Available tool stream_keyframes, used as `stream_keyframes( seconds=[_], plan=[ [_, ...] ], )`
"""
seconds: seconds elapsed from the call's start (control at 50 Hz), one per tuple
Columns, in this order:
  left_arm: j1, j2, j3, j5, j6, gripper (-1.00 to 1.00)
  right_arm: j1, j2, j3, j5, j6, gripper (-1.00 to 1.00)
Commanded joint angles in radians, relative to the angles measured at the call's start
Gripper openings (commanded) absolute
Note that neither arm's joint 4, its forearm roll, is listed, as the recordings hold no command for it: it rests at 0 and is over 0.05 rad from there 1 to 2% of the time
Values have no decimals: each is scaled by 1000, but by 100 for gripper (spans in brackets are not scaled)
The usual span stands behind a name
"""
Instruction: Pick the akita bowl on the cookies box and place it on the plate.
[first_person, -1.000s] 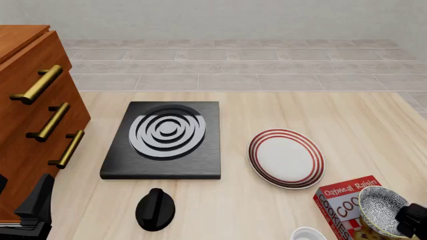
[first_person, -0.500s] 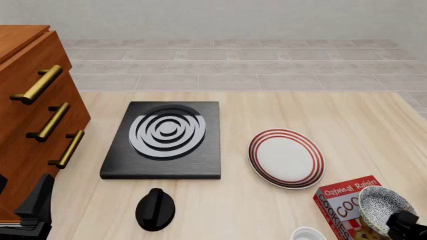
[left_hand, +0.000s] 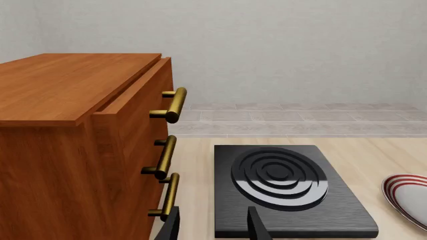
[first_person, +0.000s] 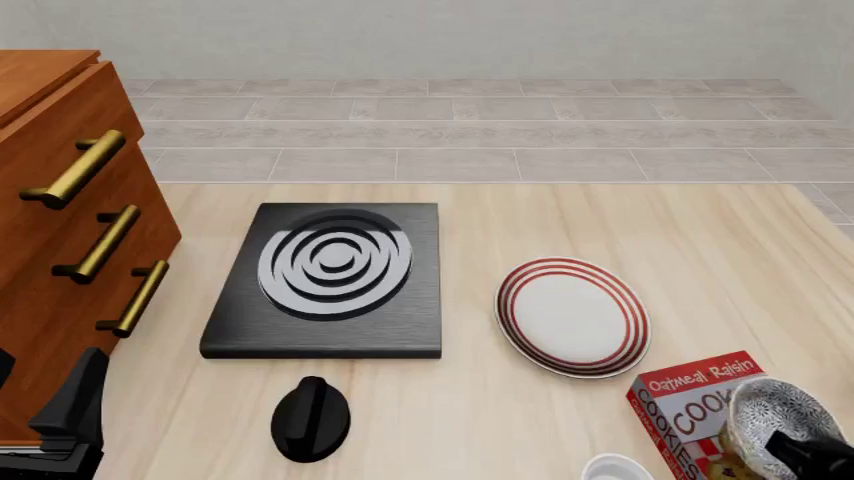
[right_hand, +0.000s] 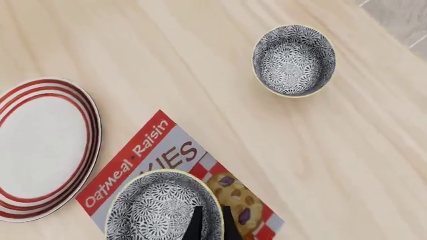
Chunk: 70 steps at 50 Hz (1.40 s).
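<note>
The akita bowl (first_person: 778, 412) rests on the red cookies box (first_person: 681, 408) at the near right of the table. In the right wrist view the speckled akita bowl (right_hand: 157, 210) covers part of the cookies box (right_hand: 153, 150). My right gripper (right_hand: 211, 214) straddles the bowl's rim, one finger inside and one outside, with the jaws pinched close on it. From the front, the right gripper (first_person: 817, 455) sits at the bowl's near right edge. The red-ringed plate (first_person: 574, 315) lies just beyond the box, and the plate (right_hand: 40, 145) shows in the right wrist view too. My left gripper (left_hand: 213, 229) is open and holds nothing.
A black slab with grey rings (first_person: 327, 275) lies mid-table, with a black knob (first_person: 310, 418) in front of it. A wooden drawer cabinet (first_person: 67, 230) stands at the left by my left gripper (first_person: 67, 420). A white round object (first_person: 617, 468) sits near the front edge. A second speckled bowl (right_hand: 293, 60) stands on the table.
My right gripper has sunk lower at the bowl's rim and closed on it. The bowl has shifted slightly toward the near right and looks tilted. The left arm has not moved.
</note>
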Motion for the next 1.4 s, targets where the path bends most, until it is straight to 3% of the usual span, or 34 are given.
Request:
stream_keyframes(
  seconds=[0.02, 0.06, 0.24, 0.44, 0.54, 0.76, 0.94, 1.02, 1.28, 1.4],
  plan=[
    [0, 0, 0, 0, 0, 100, 1, -46, -16, 58, 10, -100],
    [0, 0, 0, 0, 0, 100, -38, 9, -25, 12, -13, -100],
    [0, 0, 0, 0, 0, 100, -39, -3, -29, 23, -12, -100],
    [0, 0, 0, 0, 0, 100, -21, -75, -93, 125, 1, -100],
    [0, 0, 0, 0, 0, 100, 1, -143, -166, 224, 6, -100],
    [0, 0, 0, 0, 0, 100, 104, -229, -283, 343, 55, -100],
    [0, 0, 0, 0, 0, 100, 196, -164, -291, 256, 117, -100],
    [0, 0, 0, 0, 0, 100, 273, -120, -344, 215, 177, -100],
    [0, 0, 0, 0, 0, 100, 495, 139, -458, 16, 216, -100],
    [0, 0, 0, 0, 0, 100, 538, 252, -520, -48, 226, -100]
  ],
)
